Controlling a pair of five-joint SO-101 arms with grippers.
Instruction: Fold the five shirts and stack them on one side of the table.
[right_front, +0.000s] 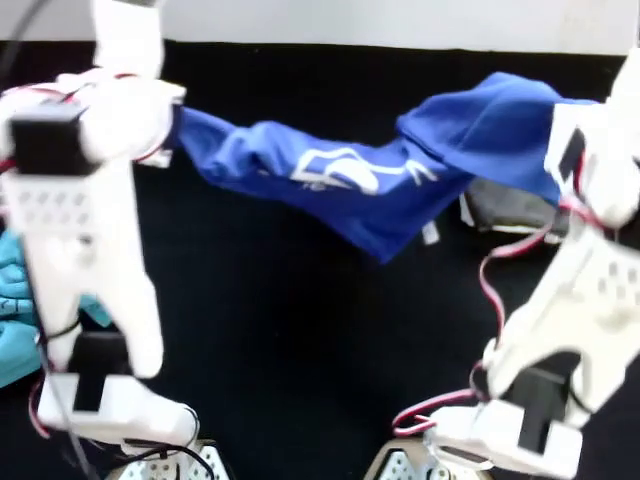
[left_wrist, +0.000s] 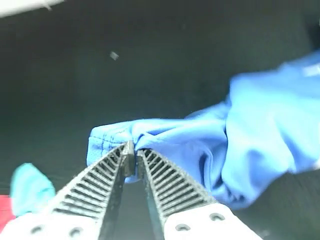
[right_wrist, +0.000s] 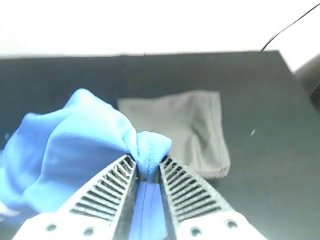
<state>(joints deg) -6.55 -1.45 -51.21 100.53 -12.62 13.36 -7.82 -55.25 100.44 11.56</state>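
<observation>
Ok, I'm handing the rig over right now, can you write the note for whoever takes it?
Left gripper: shut on one end of the blue shirt.
Right gripper: shut on the other end. The shirt hangs stretched between them above the table.
Done: gray shirt lies folded on the table by the right arm.
Left: fold and stack the blue shirt. The teal shirt lies crumpled by the left arm, with a bit of red cloth next to it.

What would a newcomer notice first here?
The blue shirt hangs stretched above the black table, pinched at one end by the left gripper and at the other by the right gripper. A folded grey shirt lies on the table near the right gripper, a teal shirt at the left edge.
</observation>
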